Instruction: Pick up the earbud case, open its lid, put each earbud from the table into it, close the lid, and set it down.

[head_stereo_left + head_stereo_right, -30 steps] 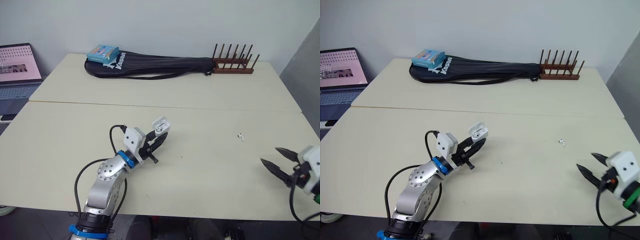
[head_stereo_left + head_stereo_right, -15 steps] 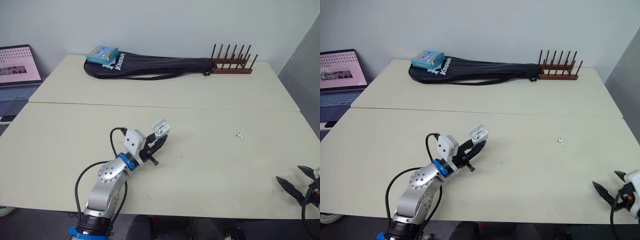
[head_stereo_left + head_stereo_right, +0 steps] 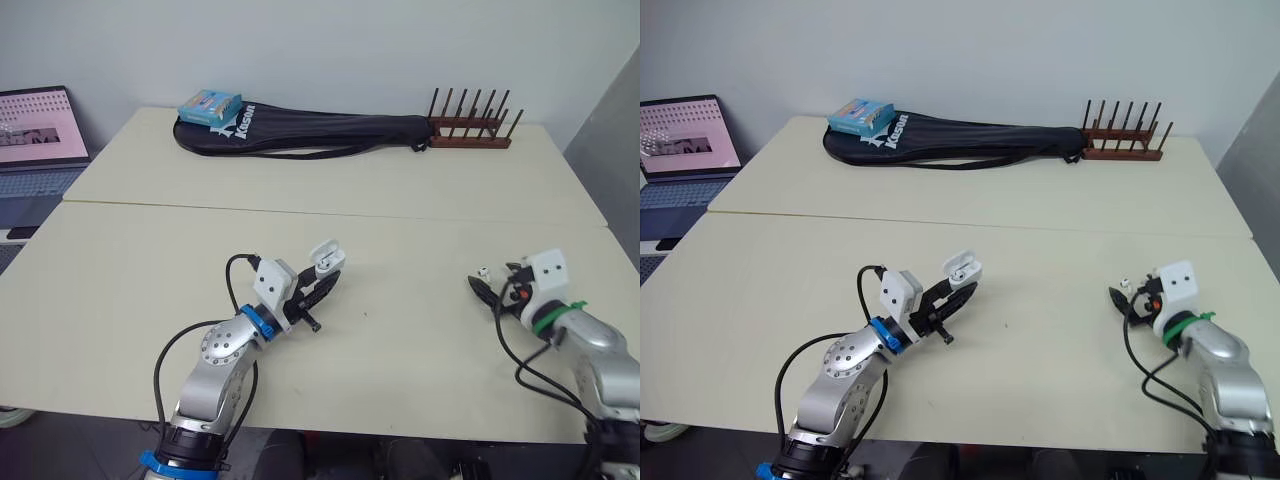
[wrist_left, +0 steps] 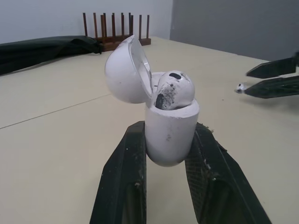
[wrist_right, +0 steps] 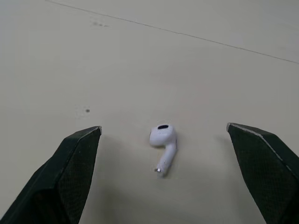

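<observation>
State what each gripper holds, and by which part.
Left gripper: the earbud case, lid open, clamped by the sides of its lower body. Right gripper: nothing; it is open around the earbud on the table.

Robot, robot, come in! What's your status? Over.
Left pincer shut on earbud case, lid open, first earbud inside. Right pincer open, straddling second earbud on table. Nothing in the way.

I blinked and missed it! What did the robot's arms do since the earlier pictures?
The right pincer swung forward from the table's near edge to the loose earbud. It now sits open on either side of it, not gripping. The left pincer kept holding the open earbud case with the other earbud inside. The loose earbud stayed put.
</observation>
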